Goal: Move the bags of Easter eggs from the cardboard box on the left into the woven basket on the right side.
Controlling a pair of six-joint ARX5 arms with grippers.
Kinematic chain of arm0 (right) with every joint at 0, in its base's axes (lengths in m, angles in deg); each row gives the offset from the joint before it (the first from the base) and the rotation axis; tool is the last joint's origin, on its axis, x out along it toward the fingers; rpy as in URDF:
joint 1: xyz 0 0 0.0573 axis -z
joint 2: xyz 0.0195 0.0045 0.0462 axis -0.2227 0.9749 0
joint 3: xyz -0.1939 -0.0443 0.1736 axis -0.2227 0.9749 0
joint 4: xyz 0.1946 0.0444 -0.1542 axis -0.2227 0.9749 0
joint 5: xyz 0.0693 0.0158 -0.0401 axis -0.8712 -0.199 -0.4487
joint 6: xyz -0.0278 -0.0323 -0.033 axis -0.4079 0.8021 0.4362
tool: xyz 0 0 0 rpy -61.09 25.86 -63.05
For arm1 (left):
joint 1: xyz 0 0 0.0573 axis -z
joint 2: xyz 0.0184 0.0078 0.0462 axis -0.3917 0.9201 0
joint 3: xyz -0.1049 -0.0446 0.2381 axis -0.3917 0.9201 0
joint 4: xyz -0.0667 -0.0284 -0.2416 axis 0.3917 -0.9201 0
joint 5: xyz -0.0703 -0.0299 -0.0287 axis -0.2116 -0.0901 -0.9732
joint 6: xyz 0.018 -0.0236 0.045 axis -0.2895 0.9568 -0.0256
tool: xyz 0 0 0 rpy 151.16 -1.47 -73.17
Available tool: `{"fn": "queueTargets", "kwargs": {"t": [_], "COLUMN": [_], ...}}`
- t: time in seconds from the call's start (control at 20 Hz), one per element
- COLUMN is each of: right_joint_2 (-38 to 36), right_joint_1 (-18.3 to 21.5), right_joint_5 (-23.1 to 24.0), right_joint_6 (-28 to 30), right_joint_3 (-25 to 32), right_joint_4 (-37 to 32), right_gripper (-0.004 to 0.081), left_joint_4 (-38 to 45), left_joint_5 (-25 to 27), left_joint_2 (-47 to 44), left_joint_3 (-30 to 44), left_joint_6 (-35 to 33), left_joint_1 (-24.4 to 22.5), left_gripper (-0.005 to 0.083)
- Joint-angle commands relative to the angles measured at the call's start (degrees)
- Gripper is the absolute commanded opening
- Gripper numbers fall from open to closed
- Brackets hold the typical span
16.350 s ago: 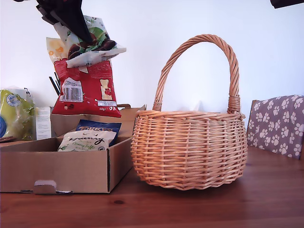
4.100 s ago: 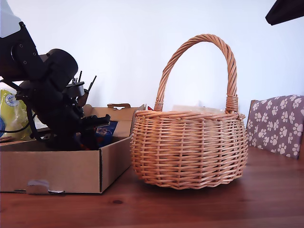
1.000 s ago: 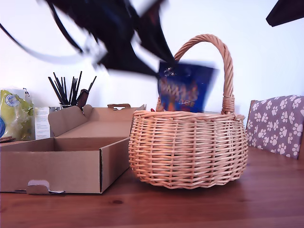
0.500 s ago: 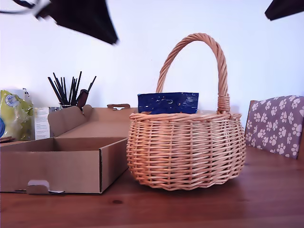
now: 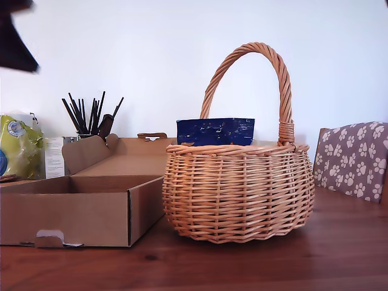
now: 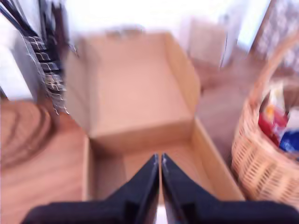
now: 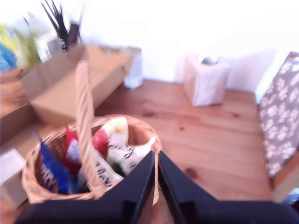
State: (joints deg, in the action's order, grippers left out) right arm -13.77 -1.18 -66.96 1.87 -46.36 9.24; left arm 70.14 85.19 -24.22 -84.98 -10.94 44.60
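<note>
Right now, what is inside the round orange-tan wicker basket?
A dark blue glossy pouch sticks up above the rim of the basket. The second wrist view also shows a red pouch and a white script-lettered pouch. Whatever lies beneath them is covered.

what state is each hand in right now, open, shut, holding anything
My first hand: shut, holding nothing, over the cardboard box.
My second hand: shut, holding nothing, over the woven basket.

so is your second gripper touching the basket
Apart. The exterior view shows the whole woven basket, handle included, with no gripper on or near it. In the second wrist view my second gripper looks down on it from above.
</note>
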Motion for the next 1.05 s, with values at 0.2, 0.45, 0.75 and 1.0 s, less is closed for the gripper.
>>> {"fn": "queueTargets", "kwargs": {"t": [0.2,0.45,0.75,1.0], "right_joint_2": [-6.47,-8.85,-7.08,-6.16], "right_joint_1": [4.04,4.04,4.04,4.04], "right_joint_5": [-7.26,-6.93,-6.95,-6.95], "right_joint_6": [-1.09,-1.75,-1.77,-1.75], "right_joint_3": [-0.42,-0.44,-0.44,-0.44], "right_joint_4": [4.22,4.52,10.56,15.45], "right_gripper": [-0.0013,-0.0013,-0.0013,-0.0013], "left_joint_4": [-5.31,-8.37,-10.69,-14.73], "left_joint_5": [-0.24,-0.22,-0.24,-0.24], "left_joint_2": [-13.18,-18.69,-18.08,-18.08], "left_joint_3": [2.29,2.25,2.25,2.25], "left_joint_6": [-0.17,-0.20,-0.20,-0.17], "left_joint_1": [-1.99,-1.99,-1.99,-1.99], "left_gripper": [-0.0024,-0.0024,-0.0024,-0.0024]}}
